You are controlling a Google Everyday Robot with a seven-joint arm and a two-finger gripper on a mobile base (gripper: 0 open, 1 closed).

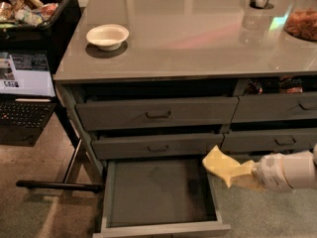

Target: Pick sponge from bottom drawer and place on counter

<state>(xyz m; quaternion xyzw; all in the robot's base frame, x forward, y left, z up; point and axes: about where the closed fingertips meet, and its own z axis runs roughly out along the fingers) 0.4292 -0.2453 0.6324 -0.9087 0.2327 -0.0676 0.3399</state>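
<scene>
Now, in the camera view, your end effector grips the sponge just above the open bottom drawer's side rim, well below the bench. It looks like an edge pinch, so the soft sponge could slip, or snag the bench lip while rising.
</scene>
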